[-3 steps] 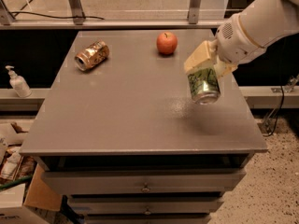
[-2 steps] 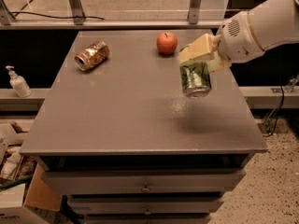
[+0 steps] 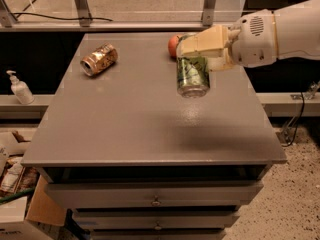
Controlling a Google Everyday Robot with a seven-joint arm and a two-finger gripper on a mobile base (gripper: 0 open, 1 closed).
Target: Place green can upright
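Note:
The green can (image 3: 192, 76) hangs nearly upright in the air over the back right part of the grey table (image 3: 125, 129), its silver rim facing down. My gripper (image 3: 196, 48) holds it by its upper half, with cream fingers (image 3: 202, 41) closed around it. The white arm comes in from the right edge. The can's shadow falls on the table below and in front of it.
An orange-gold can (image 3: 98, 59) lies on its side at the back left of the table. A red apple (image 3: 174, 45) sits at the back, partly hidden behind the gripper. A white pump bottle (image 3: 20, 89) stands on a ledge to the left. Drawers are under the tabletop.
The gripper has carried the green can to the left and a little farther back, toward the apple. The can has turned closer to upright.

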